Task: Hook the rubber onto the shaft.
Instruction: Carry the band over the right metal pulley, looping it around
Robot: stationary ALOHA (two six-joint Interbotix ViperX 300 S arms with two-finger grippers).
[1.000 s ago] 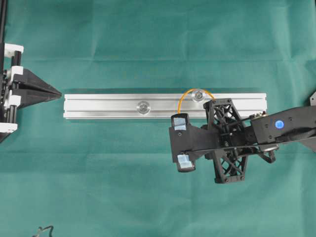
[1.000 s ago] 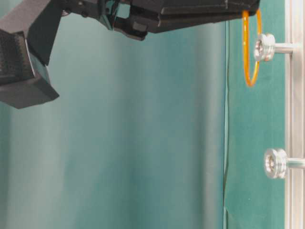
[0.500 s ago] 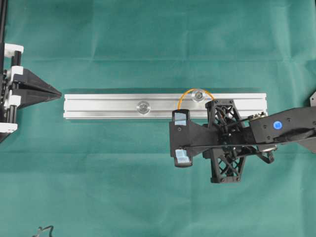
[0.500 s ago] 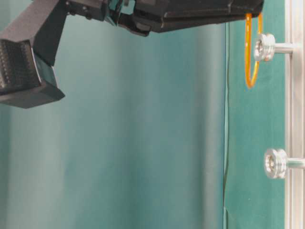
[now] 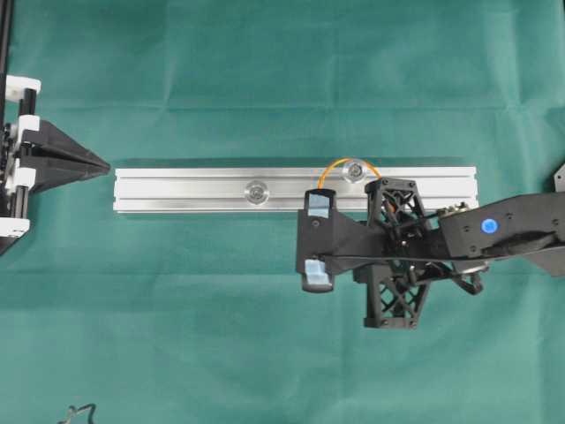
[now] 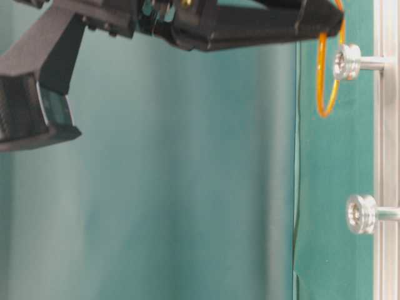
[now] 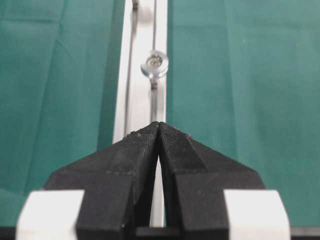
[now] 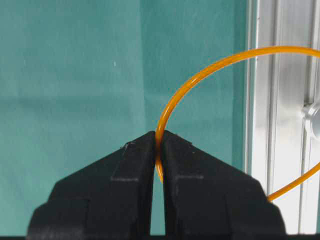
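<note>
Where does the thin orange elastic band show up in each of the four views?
Overhead: thin orange elastic band arcs over the silver aluminium rail, right of centre.
Table-level: top right, hanging beside the upper silver shaft.
Left wrist: not discernible.
Right wrist: centre to right, pinched in the right tool.
Shared landmark: the rail.

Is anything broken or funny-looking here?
Nothing looks broken. The orange rubber is just pinched in the right gripper, hanging in the air near one shaft on the rail, not hooked yet. The left gripper is shut and empty.
</note>
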